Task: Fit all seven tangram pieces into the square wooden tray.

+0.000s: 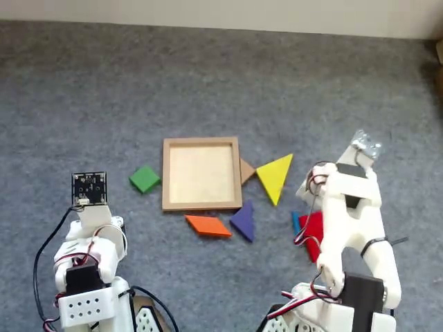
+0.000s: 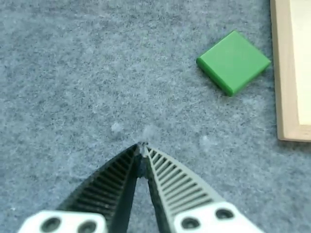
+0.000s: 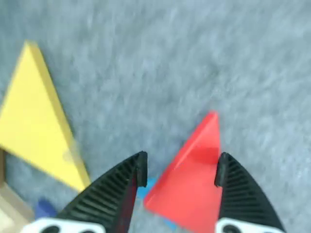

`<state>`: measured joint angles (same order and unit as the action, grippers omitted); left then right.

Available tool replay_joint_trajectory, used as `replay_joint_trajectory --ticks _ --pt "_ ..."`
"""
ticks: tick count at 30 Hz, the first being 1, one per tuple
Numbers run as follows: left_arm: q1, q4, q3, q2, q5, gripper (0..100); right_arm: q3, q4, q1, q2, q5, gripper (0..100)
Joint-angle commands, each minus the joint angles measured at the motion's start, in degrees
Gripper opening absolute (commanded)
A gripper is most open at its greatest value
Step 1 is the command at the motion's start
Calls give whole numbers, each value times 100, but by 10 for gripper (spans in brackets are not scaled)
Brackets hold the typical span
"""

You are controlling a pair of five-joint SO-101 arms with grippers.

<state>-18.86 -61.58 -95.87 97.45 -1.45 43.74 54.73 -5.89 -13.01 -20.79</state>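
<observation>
The table [image 1: 104, 90] I work on is covered all over in a grey, short-piled carpet [image 1: 332, 90], mottled a little lighter and darker. Seen from close by, its fibres look fuzzy, with a few pale flecks [image 2: 116, 127] caught in them. Along the table's far side runs a pale, plain strip [image 1: 208, 12]. At the right edge, near that far side, a small brownish thing [image 1: 439, 52] pokes in; I cannot tell what it is.

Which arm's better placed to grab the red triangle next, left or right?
Right. The right gripper is open over the red triangle; the left gripper is shut over carpet near the green square, on the left side of the tray.
</observation>
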Motion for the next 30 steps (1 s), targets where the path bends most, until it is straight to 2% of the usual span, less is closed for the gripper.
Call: replay_joint_trajectory --ticks 1,22,30 --pt "-75 114 -48 75 -18 8 13 286 488 -277 -105 224" --pt "-75 79 -48 75 -18 8 884 277 75 -268 -53 225" --pt "-75 79 -57 75 -18 8 1103 312 57 -286 325 200"
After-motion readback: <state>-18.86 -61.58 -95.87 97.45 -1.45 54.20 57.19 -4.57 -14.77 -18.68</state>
